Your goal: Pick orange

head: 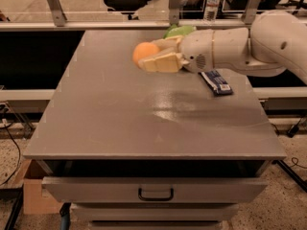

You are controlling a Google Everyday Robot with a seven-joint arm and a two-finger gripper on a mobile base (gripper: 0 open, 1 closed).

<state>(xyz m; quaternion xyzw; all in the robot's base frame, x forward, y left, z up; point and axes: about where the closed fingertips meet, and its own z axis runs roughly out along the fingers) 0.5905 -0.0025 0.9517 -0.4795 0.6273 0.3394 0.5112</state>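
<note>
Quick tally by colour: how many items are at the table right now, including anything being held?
Orange: 1, the orange, gripped by the hand near the table's far edge
Green: 1, bag
Blue: 1, bar
Total: 3

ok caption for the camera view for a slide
Gripper clasps small round orange fruit above the grey tabletop.

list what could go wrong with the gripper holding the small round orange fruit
Above the far half of the grey table, the gripper grips the small round orange fruit near its fingertips, much of it exposed; it could slip and roll off.
The green snack bag sits behind the gripper and the dark blue wrapped bar under the arm; a low retreat could knock them.
</note>
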